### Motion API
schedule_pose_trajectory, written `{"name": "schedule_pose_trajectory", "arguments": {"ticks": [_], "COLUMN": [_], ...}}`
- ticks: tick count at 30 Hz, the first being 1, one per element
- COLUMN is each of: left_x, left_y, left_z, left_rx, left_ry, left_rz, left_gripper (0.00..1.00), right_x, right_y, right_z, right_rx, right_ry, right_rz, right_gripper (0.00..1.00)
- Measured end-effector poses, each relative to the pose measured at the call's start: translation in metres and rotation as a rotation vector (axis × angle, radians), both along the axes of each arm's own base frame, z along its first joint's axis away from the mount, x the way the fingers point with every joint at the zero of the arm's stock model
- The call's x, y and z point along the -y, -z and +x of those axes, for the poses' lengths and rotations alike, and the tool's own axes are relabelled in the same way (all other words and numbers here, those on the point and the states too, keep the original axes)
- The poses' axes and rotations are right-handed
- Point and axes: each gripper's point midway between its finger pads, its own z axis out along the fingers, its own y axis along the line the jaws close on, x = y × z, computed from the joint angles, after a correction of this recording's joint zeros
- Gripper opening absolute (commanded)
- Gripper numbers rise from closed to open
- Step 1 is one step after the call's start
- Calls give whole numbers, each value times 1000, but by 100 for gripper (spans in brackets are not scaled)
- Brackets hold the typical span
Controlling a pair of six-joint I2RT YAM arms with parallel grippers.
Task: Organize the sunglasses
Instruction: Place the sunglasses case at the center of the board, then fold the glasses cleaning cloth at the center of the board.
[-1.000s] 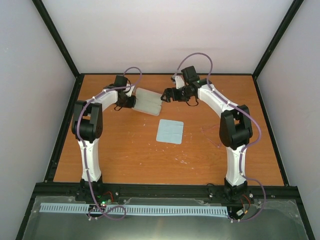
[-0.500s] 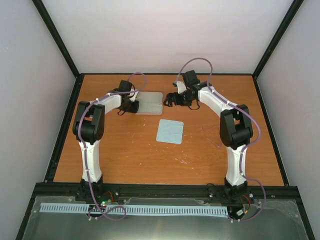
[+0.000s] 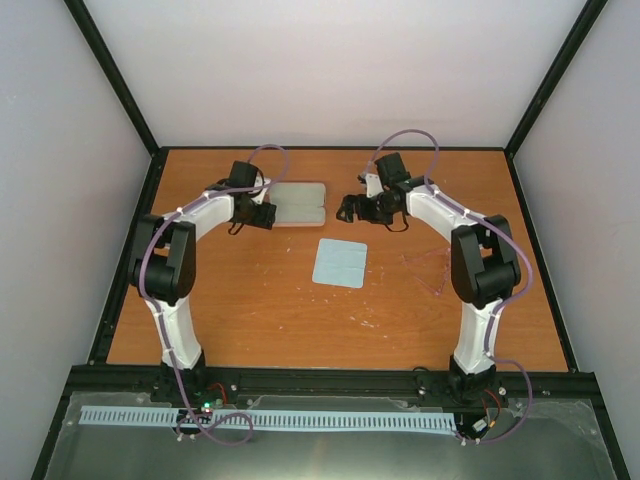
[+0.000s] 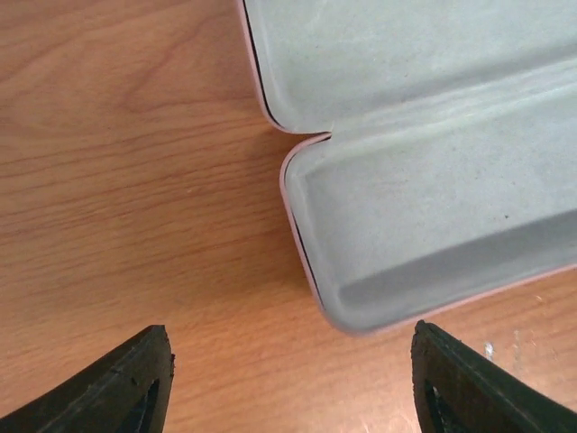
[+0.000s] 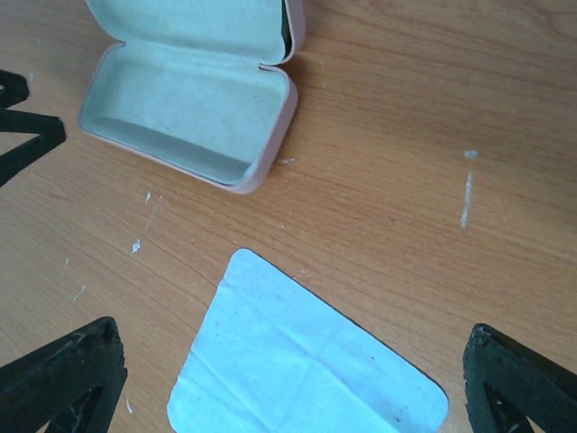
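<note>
The pink case (image 3: 298, 203) lies open and flat at the back of the table, its grey lining up; it also shows in the left wrist view (image 4: 433, 207) and the right wrist view (image 5: 185, 108). My left gripper (image 3: 264, 212) is just left of the case, open, with nothing between its fingers (image 4: 293, 388). My right gripper (image 3: 350, 208) hovers open to the right of the case, behind the light blue cloth (image 5: 306, 361). The sunglasses (image 3: 428, 272) show only as faint pinkish lines on the wood at the right, under my right arm.
The light blue cloth (image 3: 340, 263) lies mid-table in front of the case. Black frame rails (image 3: 130, 260) border the table on all sides. White scuffs (image 5: 466, 185) mark the wood.
The case, held tilted by my shut left gripper a second ago, now lies flat on the table. My left gripper has opened and let it go. My right gripper has drawn back to the right.
</note>
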Motion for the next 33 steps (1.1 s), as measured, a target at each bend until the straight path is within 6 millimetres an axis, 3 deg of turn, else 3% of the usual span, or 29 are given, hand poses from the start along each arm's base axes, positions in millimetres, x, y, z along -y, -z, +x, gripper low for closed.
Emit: {"name": "schedule_pose_trajectory", "arguments": {"ticks": [1, 3, 4, 5, 9, 14, 18, 25, 33], "left_x": [-1, -4, -5, -6, -2, 11, 26, 67, 75], "left_y": [-4, -15, -20, -26, -51, -79, -79, -71, -66], "left_z": [-1, -3, -4, -4, -6, -7, -12, -26, -28], "left_rx": [9, 35, 47, 62, 120, 181, 180, 162, 152], "left_ry": [-2, -4, -3, 1, 31, 95, 151, 271, 293], "left_rz": [4, 13, 16, 16, -9, -67, -85, -109, -118], "left_gripper": [71, 68, 66, 65, 61, 54, 46, 45, 46], "right_x": [3, 9, 12, 16, 29, 40, 49, 46, 50], "right_y": [0, 0, 0, 1, 7, 17, 30, 52, 78], "right_z": [-1, -1, -2, -3, -10, -28, -47, -61, -55], "right_rx": [-3, -6, -10, -17, -48, -71, -110, -149, -184], "right_ry": [14, 37, 49, 61, 90, 70, 52, 18, 35], "right_rz": [12, 30, 39, 44, 47, -10, -77, -170, -258], "right_gripper": [91, 53, 42, 41, 52, 48, 47, 46, 43]}}
